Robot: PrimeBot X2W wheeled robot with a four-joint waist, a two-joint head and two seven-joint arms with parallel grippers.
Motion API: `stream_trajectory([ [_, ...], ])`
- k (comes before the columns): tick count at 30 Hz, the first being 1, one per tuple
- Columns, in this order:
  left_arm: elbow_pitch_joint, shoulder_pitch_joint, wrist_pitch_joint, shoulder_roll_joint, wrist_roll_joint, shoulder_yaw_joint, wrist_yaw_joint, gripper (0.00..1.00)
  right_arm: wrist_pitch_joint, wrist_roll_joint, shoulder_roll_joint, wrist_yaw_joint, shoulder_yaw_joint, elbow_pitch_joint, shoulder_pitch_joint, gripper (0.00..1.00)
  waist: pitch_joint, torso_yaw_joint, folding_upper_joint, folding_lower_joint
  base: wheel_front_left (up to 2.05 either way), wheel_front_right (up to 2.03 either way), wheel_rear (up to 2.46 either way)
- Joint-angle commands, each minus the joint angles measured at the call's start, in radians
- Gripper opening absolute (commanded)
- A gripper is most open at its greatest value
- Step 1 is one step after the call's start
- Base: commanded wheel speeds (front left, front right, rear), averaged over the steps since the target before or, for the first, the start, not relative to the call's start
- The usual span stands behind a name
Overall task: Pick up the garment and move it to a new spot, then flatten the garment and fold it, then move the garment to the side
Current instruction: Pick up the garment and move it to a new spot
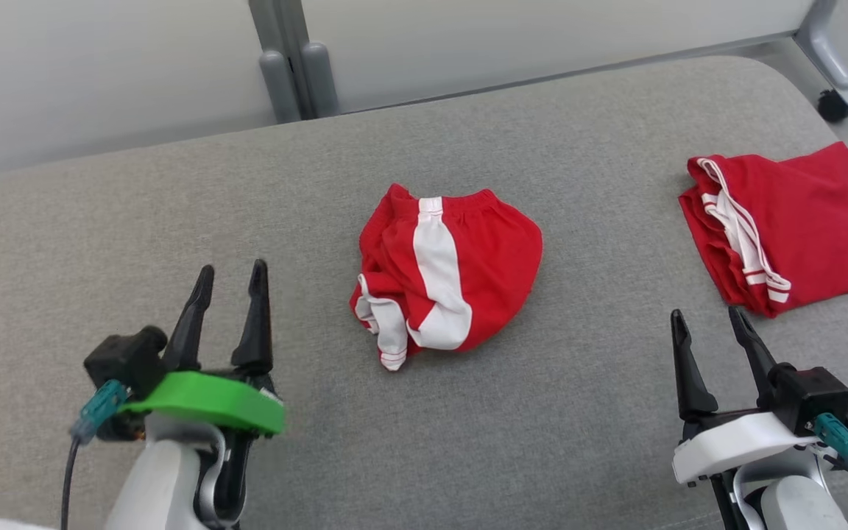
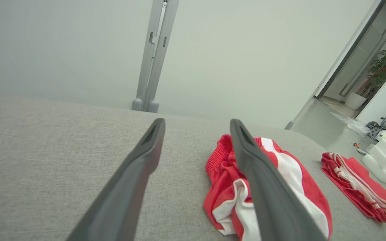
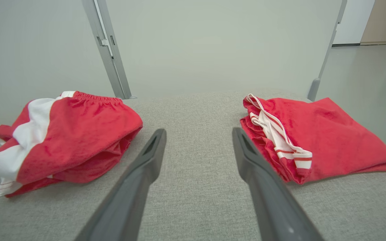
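Red-and-white shorts (image 1: 447, 276) lie bunched on the grey desk (image 1: 174, 221), ahead of and between both jaws: right of left jaws, left of right jaws, touching neither. Both jaws wide, empty. Folded second red garment (image 1: 799, 228) lies ahead-right of right jaws.

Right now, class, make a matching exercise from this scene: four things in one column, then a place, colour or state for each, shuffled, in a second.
1 crumpled garment
2 folded garment
3 left tool
4 right tool

A open, on a green mount
B far right, lying flat
C open, on a white mount
D centre, bunched up

Pairs: 1-D, 2-B, 3-A, 4-C
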Motion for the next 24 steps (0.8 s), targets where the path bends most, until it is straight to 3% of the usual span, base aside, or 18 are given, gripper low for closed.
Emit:
stream_trajectory([
  [1,-0.032,0.052,-0.002,-0.004,0.034,0.034,-0.009,1.00,-0.002,-0.006,-0.002,-0.002,-0.003,-0.003,0.019,1.00,-0.045,0.050,0.0000,0.0000,0.00,0.00,0.00],
  [11,-0.181,0.250,-0.002,-0.047,0.226,0.210,-0.035,1.00,-0.002,-0.002,-0.002,-0.002,0.002,0.007,0.049,1.00,-0.085,0.093,0.0000,0.0000,0.00,0.00,0.00],
  [19,-0.173,0.308,-0.001,-0.052,0.329,0.252,-0.042,1.00,-0.002,0.001,0.006,-0.002,-0.002,0.006,0.065,1.00,-0.092,0.109,0.0000,0.0000,0.00,0.00,0.00],
  [24,-0.177,0.317,-0.001,-0.055,0.328,0.259,-0.043,1.00,-0.002,-0.001,0.010,-0.002,-0.008,0.004,0.074,1.00,-0.089,0.118,0.0000,0.0000,0.00,0.00,0.00],
])
